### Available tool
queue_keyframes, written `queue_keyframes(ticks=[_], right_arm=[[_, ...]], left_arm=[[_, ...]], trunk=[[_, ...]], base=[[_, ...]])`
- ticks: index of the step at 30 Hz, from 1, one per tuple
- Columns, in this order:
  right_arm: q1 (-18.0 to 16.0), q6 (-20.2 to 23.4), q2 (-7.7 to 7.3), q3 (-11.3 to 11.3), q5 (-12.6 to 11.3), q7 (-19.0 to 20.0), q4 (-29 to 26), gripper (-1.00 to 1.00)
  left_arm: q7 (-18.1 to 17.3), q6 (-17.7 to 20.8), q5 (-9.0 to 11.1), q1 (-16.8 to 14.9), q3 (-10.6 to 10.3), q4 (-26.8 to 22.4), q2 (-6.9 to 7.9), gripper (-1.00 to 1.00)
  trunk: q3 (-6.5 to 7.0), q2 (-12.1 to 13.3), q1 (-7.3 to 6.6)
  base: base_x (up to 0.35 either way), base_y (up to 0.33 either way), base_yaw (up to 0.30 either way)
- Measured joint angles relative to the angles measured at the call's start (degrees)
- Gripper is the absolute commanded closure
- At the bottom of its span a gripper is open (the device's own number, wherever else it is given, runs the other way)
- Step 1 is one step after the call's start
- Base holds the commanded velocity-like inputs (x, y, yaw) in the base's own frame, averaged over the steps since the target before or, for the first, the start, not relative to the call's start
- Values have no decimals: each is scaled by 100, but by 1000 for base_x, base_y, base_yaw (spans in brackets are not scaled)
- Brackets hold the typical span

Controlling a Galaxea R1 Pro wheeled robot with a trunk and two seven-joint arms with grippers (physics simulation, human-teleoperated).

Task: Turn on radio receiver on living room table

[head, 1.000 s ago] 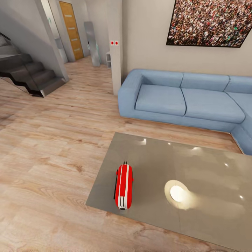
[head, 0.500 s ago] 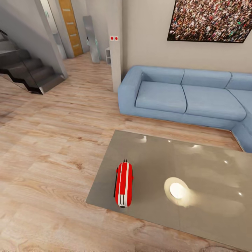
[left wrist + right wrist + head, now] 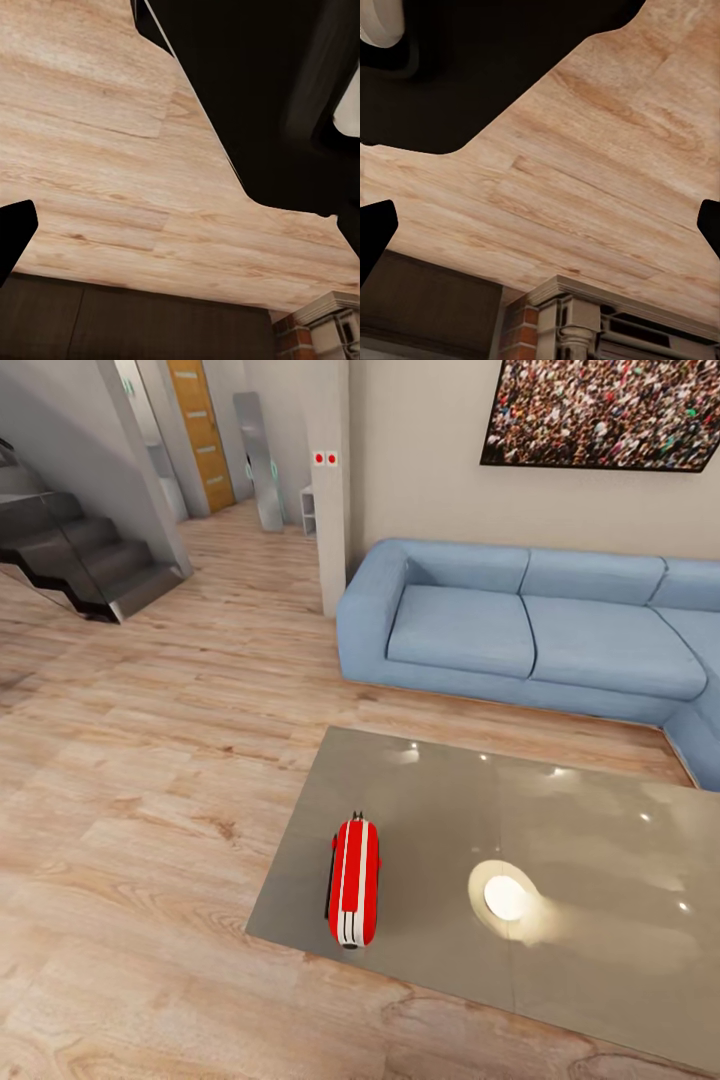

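Because the radio receiver [image 3: 354, 881] lies near the table's [image 3: 600, 980] front left corner, a clumsy reach could push it off, and both claws are apart.

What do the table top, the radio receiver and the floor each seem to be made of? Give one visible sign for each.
Table: probably glass or polished stone, glossy grey-brown, mirroring lamp glare.
Radio receiver: likely moulded plastic, bright red with white stripes and rounded ends.
Floor: light wood planks or laminate, with visible grain and board seams.
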Motion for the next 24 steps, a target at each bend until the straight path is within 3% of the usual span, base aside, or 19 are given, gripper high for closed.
queue_keyframes(ticks=[24], right_arm=[[0, 35, 10, -6, 0, 1, 0, -100]], left_arm=[[4, 0, 1, 0, 0, 0, -3, -100]], trunk=[[-45, 0, 0]], base=[[0, 0, 0]])
